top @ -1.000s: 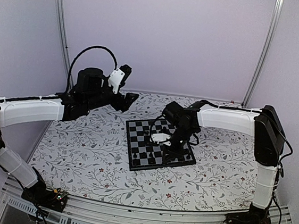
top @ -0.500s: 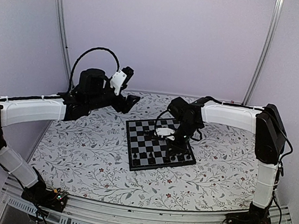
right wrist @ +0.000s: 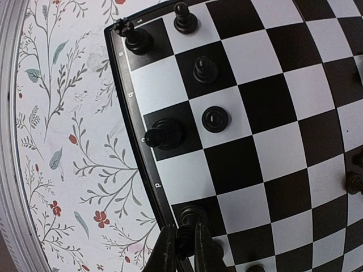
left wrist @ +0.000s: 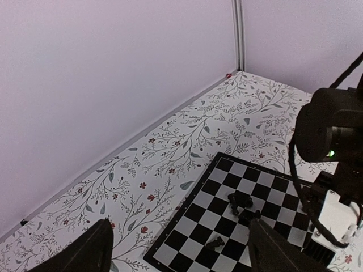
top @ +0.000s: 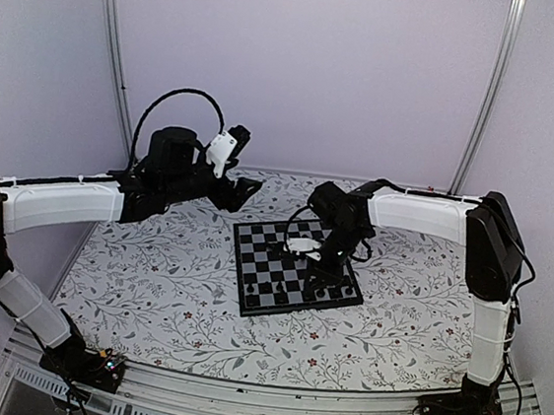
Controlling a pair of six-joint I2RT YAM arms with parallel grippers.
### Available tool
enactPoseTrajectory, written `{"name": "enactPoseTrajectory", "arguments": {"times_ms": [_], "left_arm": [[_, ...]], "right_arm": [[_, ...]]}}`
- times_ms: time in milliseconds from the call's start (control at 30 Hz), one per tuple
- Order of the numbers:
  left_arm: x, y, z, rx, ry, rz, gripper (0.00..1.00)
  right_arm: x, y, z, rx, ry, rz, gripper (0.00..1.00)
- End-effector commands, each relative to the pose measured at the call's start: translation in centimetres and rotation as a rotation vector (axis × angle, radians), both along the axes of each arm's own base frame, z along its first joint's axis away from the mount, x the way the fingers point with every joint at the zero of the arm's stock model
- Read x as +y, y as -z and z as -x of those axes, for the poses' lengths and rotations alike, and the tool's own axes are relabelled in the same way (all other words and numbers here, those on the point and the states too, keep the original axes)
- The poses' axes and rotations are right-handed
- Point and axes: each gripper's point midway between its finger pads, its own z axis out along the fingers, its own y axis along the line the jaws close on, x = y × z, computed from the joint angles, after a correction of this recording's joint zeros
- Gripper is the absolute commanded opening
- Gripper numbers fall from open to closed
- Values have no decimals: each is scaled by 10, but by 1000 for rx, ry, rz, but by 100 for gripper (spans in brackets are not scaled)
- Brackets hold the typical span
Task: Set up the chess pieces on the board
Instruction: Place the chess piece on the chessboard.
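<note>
Right gripper (right wrist: 184, 231) has shifted only slightly since a second ago. It pinches one chess piece (right wrist: 185, 243) at the border of the board (top: 250, 274). Board lies mid-bench, slightly right of centre. Other chess pieces (right wrist: 161, 135) stand along that border. Left gripper (left wrist: 178, 222) hangs spread wide near the far-left corner.
</note>
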Motion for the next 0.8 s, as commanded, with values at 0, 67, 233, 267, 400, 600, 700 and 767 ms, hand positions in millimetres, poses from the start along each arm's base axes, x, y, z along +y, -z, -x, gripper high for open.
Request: {"name": "enactPoseTrajectory", "arguments": {"times_ms": [0, 67, 233, 267, 400, 600, 700, 767], "left_arm": [[-1, -5, -6, 1, 3, 8, 84], [-1, -4, -6, 4, 4, 8, 84], [-2, -2, -6, 8, 8, 3, 84], [-2, -2, -6, 10, 7, 2, 84], [-3, 3, -7, 21, 9, -4, 84], [-7, 24, -11, 85, 10, -37, 84], [-14, 47, -11, 162, 32, -83, 81], [-20, 68, -9, 239, 66, -140, 74]], "right_arm": [[0, 2, 0, 20, 6, 10, 2], [-1, 3, -1, 19, 8, 13, 4], [-1, 3, -1, 17, 13, 15, 22], [0, 2, -2, 17, 15, 11, 25], [2, -20, -7, 19, 31, -39, 33], [-7, -69, -26, 13, 91, -163, 41], [-25, -87, -39, 0, 151, -229, 41], [-40, -93, -48, -9, 200, -264, 41]]}}
